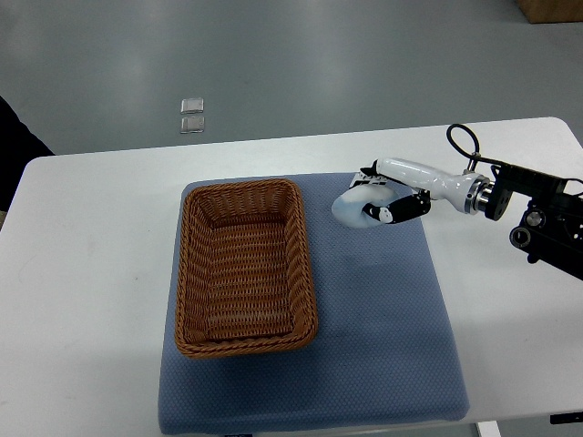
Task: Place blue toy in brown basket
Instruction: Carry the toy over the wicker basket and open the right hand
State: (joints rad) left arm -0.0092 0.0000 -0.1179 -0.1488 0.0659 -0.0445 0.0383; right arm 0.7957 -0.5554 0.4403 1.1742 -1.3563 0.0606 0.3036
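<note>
A pale blue, rounded toy (347, 209) is in my right hand (383, 202), just right of the basket's far right corner and over the blue mat (383, 328). The fingers are curled around the toy; I cannot tell whether it touches the mat. The brown wicker basket (305, 264) stands on the left half of the mat and has nothing in it. My right arm comes in from the right edge. My left arm does not show.
The mat lies on a white table (91, 273). Two small clear pieces (192, 116) lie on the grey floor beyond the table. A dark shape (11, 146) shows at the left edge. A cardboard box corner (551, 9) shows top right.
</note>
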